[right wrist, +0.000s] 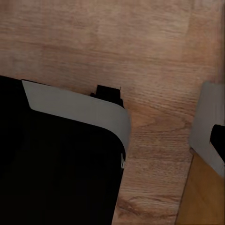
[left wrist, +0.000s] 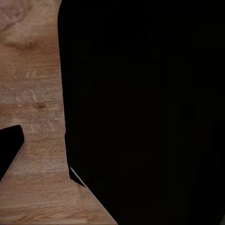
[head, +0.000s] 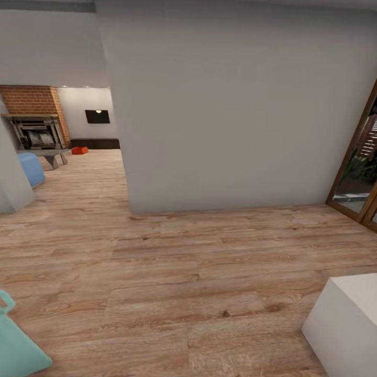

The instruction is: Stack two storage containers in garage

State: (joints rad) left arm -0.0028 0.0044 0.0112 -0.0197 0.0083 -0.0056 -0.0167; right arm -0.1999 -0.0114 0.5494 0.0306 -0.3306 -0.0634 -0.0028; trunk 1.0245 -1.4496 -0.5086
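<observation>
Far off, storage container [head: 79, 150] on living-room floor [head: 94, 173] by fireplace [head: 35, 131].

Light wood-plank floor [head: 183, 272] runs past a grey wall into the living room. Far back on it sits one orange-red storage container [head: 79, 150], near the brick fireplace [head: 35, 125]. A white block [head: 348, 324] stands close by.
</observation>
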